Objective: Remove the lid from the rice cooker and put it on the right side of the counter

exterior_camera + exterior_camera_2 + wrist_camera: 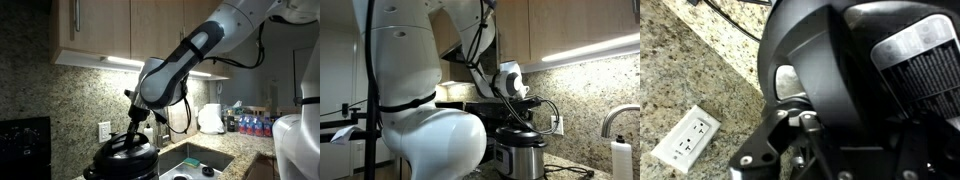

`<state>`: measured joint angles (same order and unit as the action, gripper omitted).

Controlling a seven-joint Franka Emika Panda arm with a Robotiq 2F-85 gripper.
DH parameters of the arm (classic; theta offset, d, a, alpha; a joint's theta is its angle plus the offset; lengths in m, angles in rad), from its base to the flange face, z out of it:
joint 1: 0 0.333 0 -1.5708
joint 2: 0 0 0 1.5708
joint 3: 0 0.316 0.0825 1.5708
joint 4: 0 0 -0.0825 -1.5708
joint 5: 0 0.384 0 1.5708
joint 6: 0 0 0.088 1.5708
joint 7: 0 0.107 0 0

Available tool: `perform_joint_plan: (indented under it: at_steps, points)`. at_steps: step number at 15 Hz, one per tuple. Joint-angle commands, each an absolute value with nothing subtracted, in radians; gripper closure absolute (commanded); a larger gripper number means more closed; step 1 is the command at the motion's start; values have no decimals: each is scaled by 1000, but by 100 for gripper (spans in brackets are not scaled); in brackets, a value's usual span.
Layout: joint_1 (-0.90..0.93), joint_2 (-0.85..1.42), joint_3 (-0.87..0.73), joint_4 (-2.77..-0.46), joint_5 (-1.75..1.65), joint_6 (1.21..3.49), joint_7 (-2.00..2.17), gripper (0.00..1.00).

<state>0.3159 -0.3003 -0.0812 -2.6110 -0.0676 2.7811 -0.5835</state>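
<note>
The black domed lid (pixel 128 150) sits on or just above the steel rice cooker (pixel 112 172) at the bottom of an exterior view. The cooker's steel body (pixel 520 160) shows under the lid (pixel 523 134) behind the robot's white base. My gripper (pixel 135 125) comes down tilted onto the lid's top handle and looks shut on it; it also shows in an exterior view (pixel 523 112). In the wrist view the lid (pixel 810 50) fills the right side of the frame, with my fingers (pixel 845 125) at either side of the dark handle. The granite counter (pixel 238 158) lies beside the cooker.
A steel sink (pixel 195 162) is set in the counter next to the cooker. Bottles (pixel 250 124) and a white object (pixel 210 118) stand further along. A wall outlet (pixel 685 138) is on the granite backsplash. A faucet (pixel 613 120) and soap bottle (pixel 620 160) stand nearby.
</note>
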Motion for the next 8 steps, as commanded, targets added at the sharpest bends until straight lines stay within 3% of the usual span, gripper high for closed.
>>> perform_joint_plan:
  at_steps: [1,8]
  points:
    - [296,-299,-60,-2611,-55,2781,-591,99]
    - [307,-279,-59,-2557,-113,2728,-709,98]
